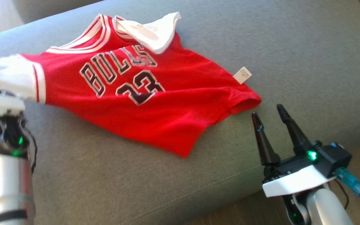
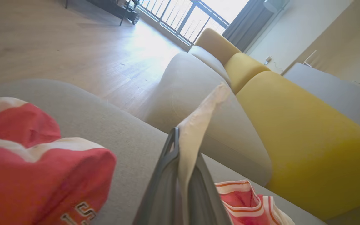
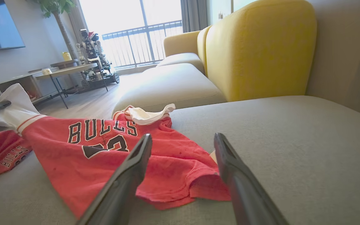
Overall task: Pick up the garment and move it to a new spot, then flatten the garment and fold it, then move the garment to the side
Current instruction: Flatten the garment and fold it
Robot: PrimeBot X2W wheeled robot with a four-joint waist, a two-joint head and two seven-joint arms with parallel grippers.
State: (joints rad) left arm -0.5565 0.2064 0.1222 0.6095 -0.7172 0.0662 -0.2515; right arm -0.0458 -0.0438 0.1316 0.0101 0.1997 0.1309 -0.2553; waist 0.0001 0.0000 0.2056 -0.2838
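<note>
The jersey [image 1: 142, 103] was pinched by its sleeve [image 2: 198, 118] in the closed left gripper [image 2: 177, 137], for lifting; lower right, the empty right gripper [image 1: 267, 109] was held open beside it.

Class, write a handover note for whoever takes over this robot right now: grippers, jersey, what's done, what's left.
Left gripper: shut on the jersey by one white sleeve, held up.
Right gripper: open, beside the hem, not touching.
Jersey: front up on the grey sofa, rumpled, other sleeve flipped over.
Done: sleeve gripped. Left: flatten, fold, move aside.
</note>
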